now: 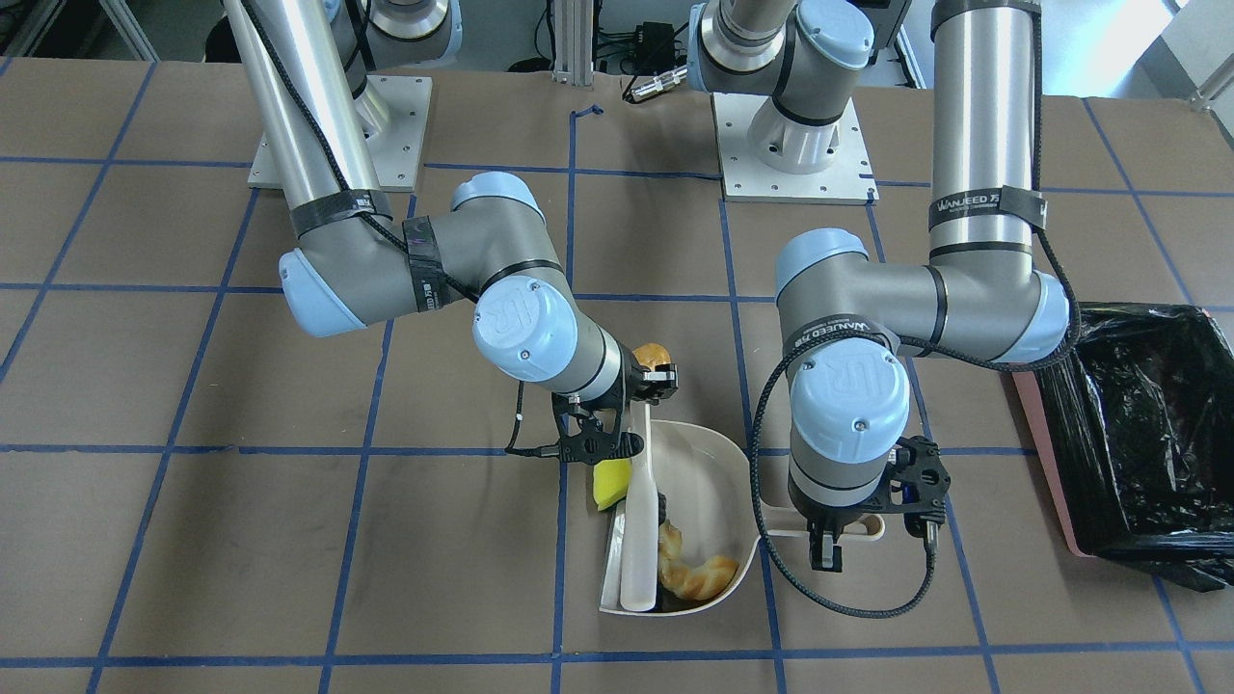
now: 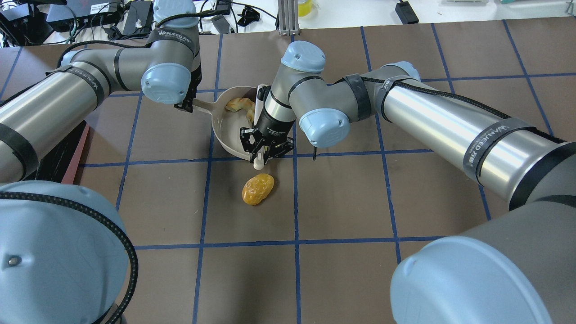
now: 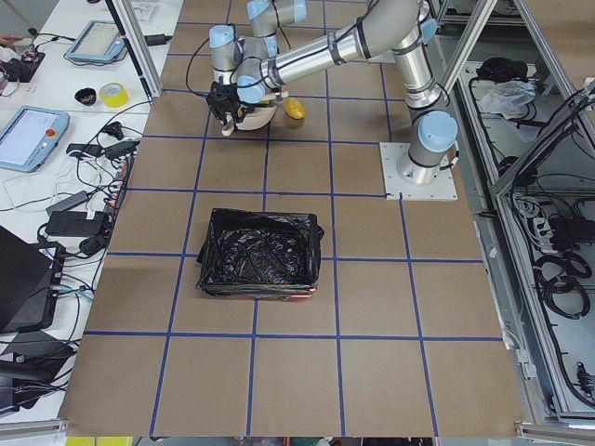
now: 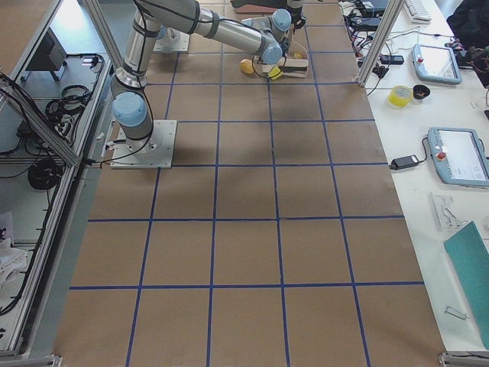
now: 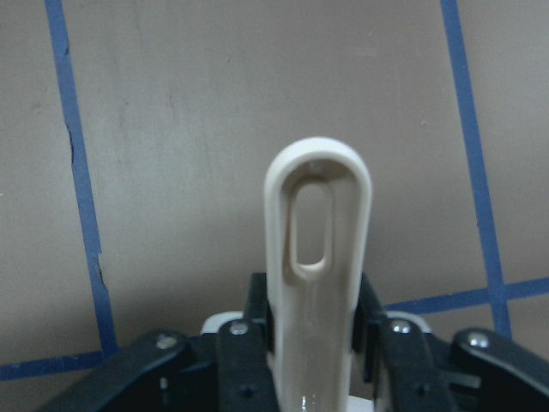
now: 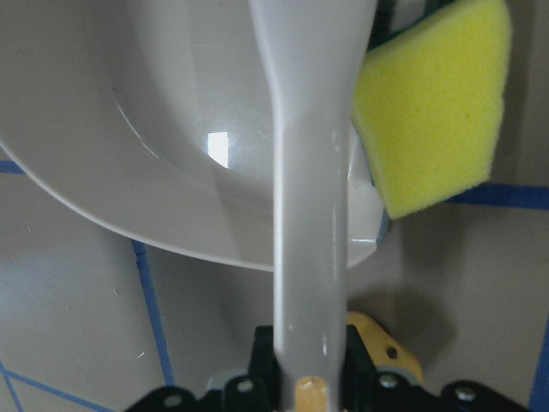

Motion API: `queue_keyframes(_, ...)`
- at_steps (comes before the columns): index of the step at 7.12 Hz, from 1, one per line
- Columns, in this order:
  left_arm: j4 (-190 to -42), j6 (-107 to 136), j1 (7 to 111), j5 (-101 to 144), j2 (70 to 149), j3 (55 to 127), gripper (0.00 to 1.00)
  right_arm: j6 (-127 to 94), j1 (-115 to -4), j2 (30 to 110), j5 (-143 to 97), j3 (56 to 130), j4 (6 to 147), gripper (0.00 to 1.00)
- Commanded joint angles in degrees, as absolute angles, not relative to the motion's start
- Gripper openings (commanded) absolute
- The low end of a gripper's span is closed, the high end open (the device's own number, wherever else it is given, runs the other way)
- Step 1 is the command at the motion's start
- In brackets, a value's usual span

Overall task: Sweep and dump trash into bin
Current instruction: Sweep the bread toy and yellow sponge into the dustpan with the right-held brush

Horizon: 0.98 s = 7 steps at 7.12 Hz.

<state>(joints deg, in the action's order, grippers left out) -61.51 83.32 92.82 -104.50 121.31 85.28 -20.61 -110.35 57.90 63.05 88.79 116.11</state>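
Brown desk (image 2: 342, 202), blue tape grid (image 2: 295, 216) running across it, and both arms are working at the far middle. The left claw (image 5: 317, 343) is clamped on the looped handle of the beige dustpan (image 1: 704, 472). The right claw (image 2: 262, 153) is closed tight around the brush (image 1: 638, 540) handle, and the brush lies along the pan's open lip.

The croissant (image 1: 699, 573) sits inside the pan against the bristles. The yellow sponge (image 1: 609, 485) is at the lip, just beside the brush. The golden lump (image 2: 258, 189) lies alone on the desk, nearer the robot.

The black-lined bin (image 1: 1060, 424) stands well off to the robot's left. Around the room, a side bench holds a tablet (image 3: 33, 135) and a yellow tape roll (image 3: 114, 94).
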Motion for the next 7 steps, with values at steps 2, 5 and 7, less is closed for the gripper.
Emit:
queue_keyframes(2, -61.52, 83.32, 92.90, -104.50, 121.29, 85.25, 0.00, -19.96, -108.82, 60.37, 63.63, 84.91, 104.89, 0.00)
queue_keyframes(5, -61.44, 83.23, 92.90, -104.50, 121.11, 85.25, 0.00, -16.36, -104.77, 65.21, 68.16, 85.68, 98.45, 0.00)
queue_keyframes(7, -61.52, 83.23, 92.81, -104.41, 121.03, 85.25, 0.00, -17.22, -104.68, 65.30, 71.54, 89.63, 96.51, 0.00)
